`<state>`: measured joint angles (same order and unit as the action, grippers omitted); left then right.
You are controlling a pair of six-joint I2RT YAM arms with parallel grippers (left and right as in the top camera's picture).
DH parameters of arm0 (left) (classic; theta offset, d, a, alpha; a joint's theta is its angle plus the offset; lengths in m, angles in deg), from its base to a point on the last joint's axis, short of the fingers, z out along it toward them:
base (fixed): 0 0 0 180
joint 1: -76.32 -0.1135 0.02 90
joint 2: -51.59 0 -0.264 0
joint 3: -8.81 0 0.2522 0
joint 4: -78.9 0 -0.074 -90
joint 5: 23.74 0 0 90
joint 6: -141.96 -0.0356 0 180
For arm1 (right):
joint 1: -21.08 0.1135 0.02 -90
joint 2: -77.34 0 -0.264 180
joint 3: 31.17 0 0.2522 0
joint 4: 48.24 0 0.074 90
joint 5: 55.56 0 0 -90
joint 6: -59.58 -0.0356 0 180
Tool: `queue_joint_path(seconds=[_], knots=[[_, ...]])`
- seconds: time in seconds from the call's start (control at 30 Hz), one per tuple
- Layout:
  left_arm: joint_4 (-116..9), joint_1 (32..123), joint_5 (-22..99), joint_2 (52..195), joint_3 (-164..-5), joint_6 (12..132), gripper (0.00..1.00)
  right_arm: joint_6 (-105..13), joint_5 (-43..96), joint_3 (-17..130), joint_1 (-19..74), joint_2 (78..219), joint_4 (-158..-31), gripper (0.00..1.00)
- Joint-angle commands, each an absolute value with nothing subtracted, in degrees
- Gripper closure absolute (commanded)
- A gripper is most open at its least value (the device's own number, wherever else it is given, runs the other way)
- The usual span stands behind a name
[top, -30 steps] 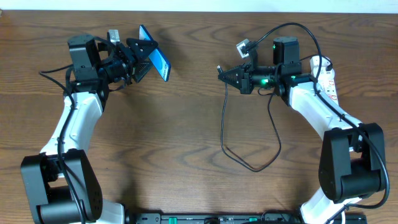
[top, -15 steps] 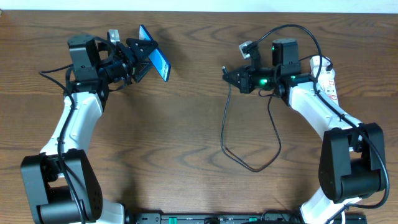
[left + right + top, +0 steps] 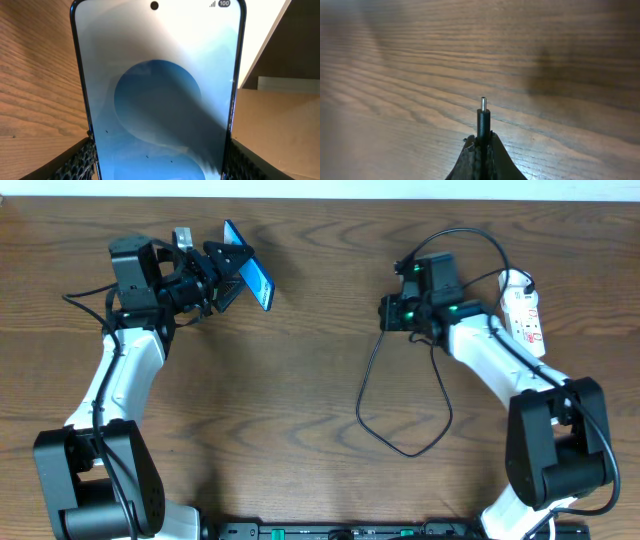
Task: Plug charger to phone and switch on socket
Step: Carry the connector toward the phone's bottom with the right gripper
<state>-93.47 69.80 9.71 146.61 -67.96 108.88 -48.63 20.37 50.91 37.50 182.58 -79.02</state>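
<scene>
Phone (image 3: 250, 278) upper left, clamped in left jaws | charger (image 3: 482, 119) plug clamped in right jaws, upper right | socket (image 3: 525, 315) right edge, on table (image 3: 250, 430)

At frame bottom ctr, the right gripper (image 3: 481, 145) pinches the charger (image 3: 483, 122) btwn its 2 dark fingers (image 3: 465, 161). The plug stands upright, its silver tip (image 3: 483, 103) pointing away over the blurred wood-grain table (image 3: 395, 65).
</scene>
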Motion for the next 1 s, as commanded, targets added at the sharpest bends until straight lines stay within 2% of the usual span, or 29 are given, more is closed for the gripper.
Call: queue_joint_path(seconds=[0.0,0.17,0.7,0.73,0.8,0.87,0.9,0.97], knots=[[-93.8,69.9,10.0,145.8,-68.1,108.0,0.93,-53.2,33.1,51.8,40.5,182.6,-80.5,0.99],[-93.8,69.9,10.0,145.8,-68.1,107.9,0.93,-56.0,40.2,51.8,42.9,183.1,-82.7,0.99],[-94.3,69.9,10.0,145.8,-68.1,108.2,0.93,-60.6,39.9,51.8,42.9,188.5,-81.0,0.98],[-94.3,69.9,10.0,145.8,-68.1,108.2,0.93,-60.6,39.9,51.8,42.9,188.5,-81.1,0.89],[-94.2,69.9,10.0,145.8,-68.1,108.2,0.93,-60.6,39.9,51.8,42.8,188.5,-80.9,0.55],[-94.2,69.9,10.0,145.8,-68.1,108.2,0.93,-60.6,39.9,51.8,42.8,188.5,-80.9,0.29],[-94.2,69.9,10.0,145.8,-68.1,108.2,0.93,-60.6,39.9,51.8,42.8,188.5,-80.9,0.18],[-94.2,69.9,10.0,145.8,-68.1,108.1,0.93,-60.6,39.9,51.8,42.8,188.5,-80.9,0.07]])
